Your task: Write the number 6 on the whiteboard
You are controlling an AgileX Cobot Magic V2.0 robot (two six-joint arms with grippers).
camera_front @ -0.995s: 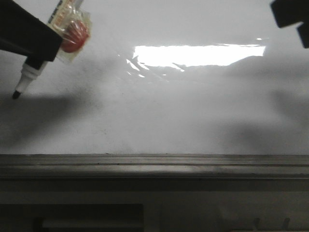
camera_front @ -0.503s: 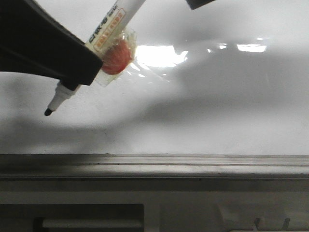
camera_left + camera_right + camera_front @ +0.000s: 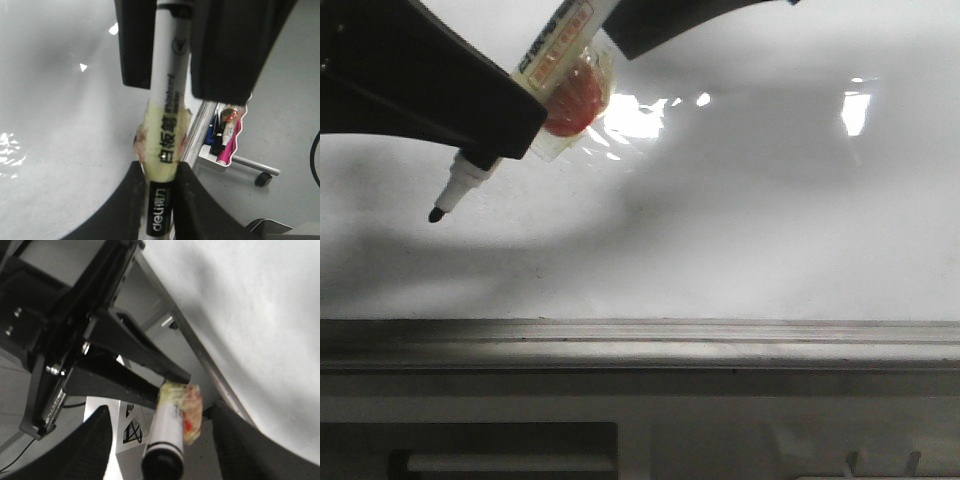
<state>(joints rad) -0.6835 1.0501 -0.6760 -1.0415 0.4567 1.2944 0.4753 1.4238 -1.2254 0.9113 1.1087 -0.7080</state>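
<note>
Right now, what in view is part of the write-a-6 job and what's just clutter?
Job:
- whiteboard, no stroke visible on it
- marker, clamped in the left gripper, tip off the board
- right gripper, open around the marker's back end

Lying about:
- tray of pens beyond the board's edge
- caster wheel on the floor

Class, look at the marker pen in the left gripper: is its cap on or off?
Off. In the front view the marker pen shows its bare black tip, pointing down at the whiteboard, held between the left gripper fingers.
</note>
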